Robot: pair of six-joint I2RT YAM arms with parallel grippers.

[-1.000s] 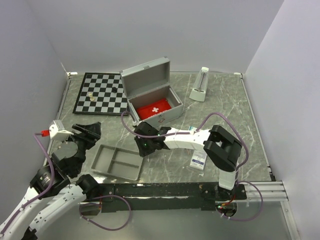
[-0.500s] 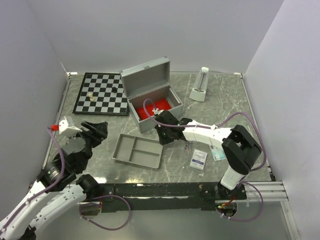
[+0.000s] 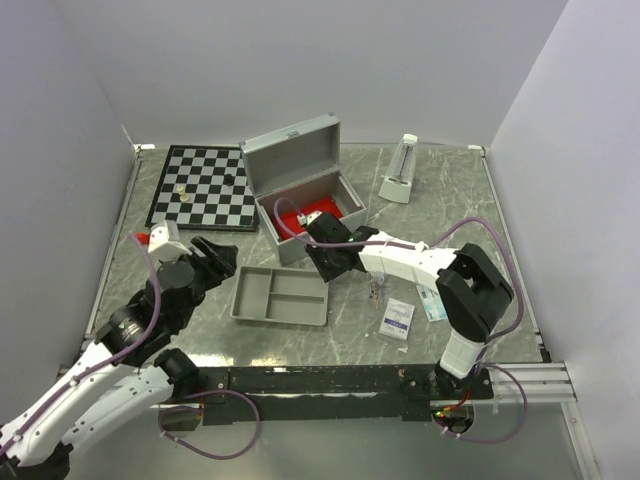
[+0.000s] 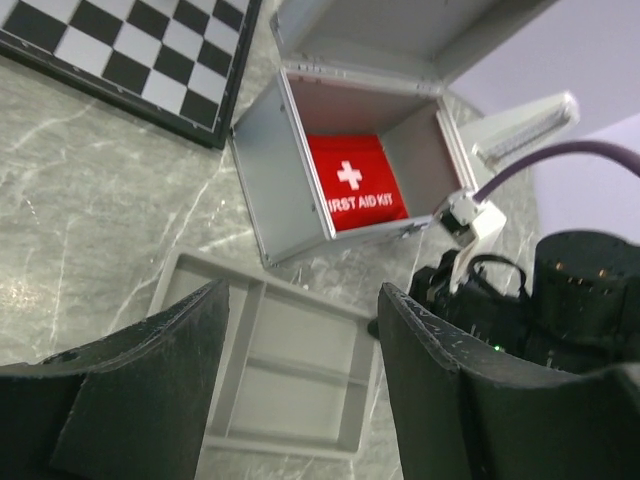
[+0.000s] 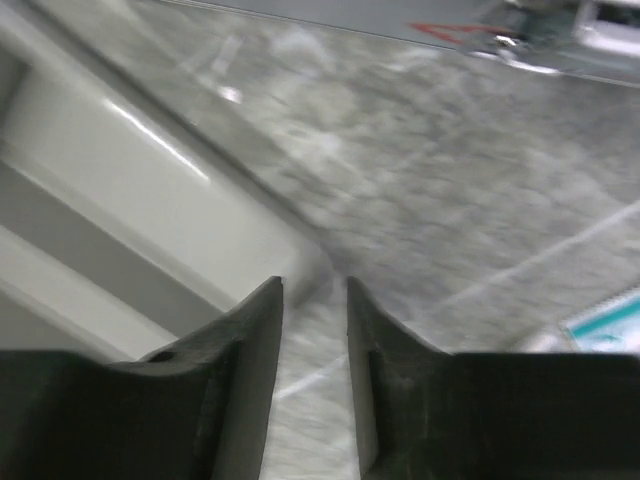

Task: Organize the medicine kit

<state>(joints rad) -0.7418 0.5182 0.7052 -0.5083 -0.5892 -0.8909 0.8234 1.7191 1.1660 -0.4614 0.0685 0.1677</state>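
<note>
Left wrist | medicine kit (image 4: 280, 180): rigid, slick metal, I'd pinch its wall | left gripper (image 4: 300, 300) wide, empty | right gripper (image 5: 315, 290) barely parted, seemingly empty

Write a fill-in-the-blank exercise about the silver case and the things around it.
The medicine kit has its lid ____.
The red pouch inside it bears a white ____.
In the top view, the chessboard lies to the kit's ____.
Missing words: open; cross; left.
</note>
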